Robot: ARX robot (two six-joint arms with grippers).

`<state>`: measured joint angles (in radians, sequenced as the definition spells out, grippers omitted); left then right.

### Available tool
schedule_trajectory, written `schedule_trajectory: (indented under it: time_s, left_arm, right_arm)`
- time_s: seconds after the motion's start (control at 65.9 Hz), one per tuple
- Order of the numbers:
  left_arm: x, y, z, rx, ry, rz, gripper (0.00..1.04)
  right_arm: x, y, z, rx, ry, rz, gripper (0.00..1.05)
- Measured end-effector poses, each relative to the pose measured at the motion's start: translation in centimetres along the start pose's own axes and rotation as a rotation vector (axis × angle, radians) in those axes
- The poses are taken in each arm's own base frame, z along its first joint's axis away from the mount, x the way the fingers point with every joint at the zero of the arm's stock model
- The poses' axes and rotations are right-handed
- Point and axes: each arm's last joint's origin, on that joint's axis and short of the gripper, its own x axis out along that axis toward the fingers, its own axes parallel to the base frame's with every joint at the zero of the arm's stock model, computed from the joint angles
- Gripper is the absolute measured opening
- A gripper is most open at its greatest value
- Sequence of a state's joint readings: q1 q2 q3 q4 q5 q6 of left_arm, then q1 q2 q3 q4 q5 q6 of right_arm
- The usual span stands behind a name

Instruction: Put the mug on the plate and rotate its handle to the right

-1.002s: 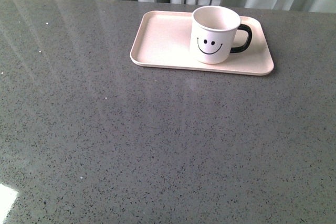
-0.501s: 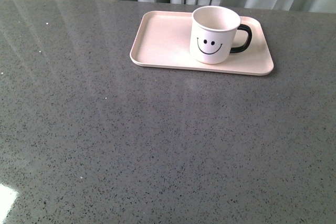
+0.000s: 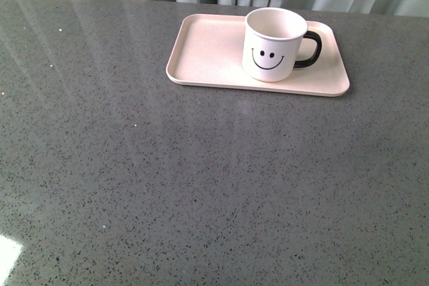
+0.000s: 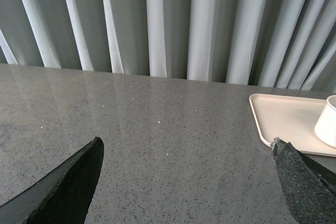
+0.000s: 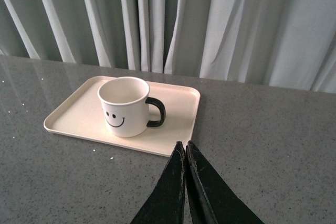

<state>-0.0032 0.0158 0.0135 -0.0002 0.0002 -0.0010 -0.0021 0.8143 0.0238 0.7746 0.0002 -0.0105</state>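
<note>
1. On the plate (image 3: 208, 51), toward its right end, the mug (image 3: 273, 45) stands upright with its smiley face toward the robot; the handle (image 3: 310, 49) points right. Judged from this, both parts of the task look met.
2. Handling: the mug appears to be glazed ceramic — rigid, moderately heavy, smooth and likely slippery, breakable if dropped or knocked. It looks empty in the right wrist view.
3. Hold points: the rim wall, one finger inside and one outside, should give the surest pinch; the handle loop is glossy and thin, better for nudging rotation than lifting.
4. Left gripper (image 4: 186, 177): fingers spread wide apart, holding nothing, well clear of the plate.
5. Right gripper (image 5: 185, 153): fingers pressed together, empty, near the plate's edge but apart from it.
6. Surface: the table (image 3: 201, 185) is a grey speckled polished slab — hard, level, reflective; the plate may slide on it if pushed.
7. Room: pale pleated curtains (image 5: 236, 24) hang close behind the table's far edge.
</note>
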Motion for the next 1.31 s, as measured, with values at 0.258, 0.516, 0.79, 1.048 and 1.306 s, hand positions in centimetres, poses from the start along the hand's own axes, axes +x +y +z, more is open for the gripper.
schedule_trajectory:
  time_s: [0.258, 0.516, 0.79, 1.048, 1.306]
  left_arm:
    - [0.0, 0.0, 0.0, 0.0, 0.0, 0.0, 0.96]
    - [0.0, 0.0, 0.0, 0.0, 0.0, 0.0, 0.96]
    - [0.0, 0.0, 0.0, 0.0, 0.0, 0.0, 0.96]
    - [0.0, 0.0, 0.0, 0.0, 0.0, 0.0, 0.96]
    - [0.0, 0.0, 0.0, 0.0, 0.0, 0.0, 0.96]
  right_arm:
    - [-1.2, 0.0, 0.6, 0.0, -0.019, 0.0, 0.02]
    - [-2.4, 0.0, 1.0, 0.0, -0.032, 0.0, 0.02]
    - [-3.5, 0.0, 1.1, 0.0, -0.036, 0.0, 0.02]
    - [-4.1, 0.0, 1.0, 0.0, -0.036, 0.0, 0.02]
    - [-5.2, 0.0, 0.6, 0.0, -0.018, 0.0, 0.02]
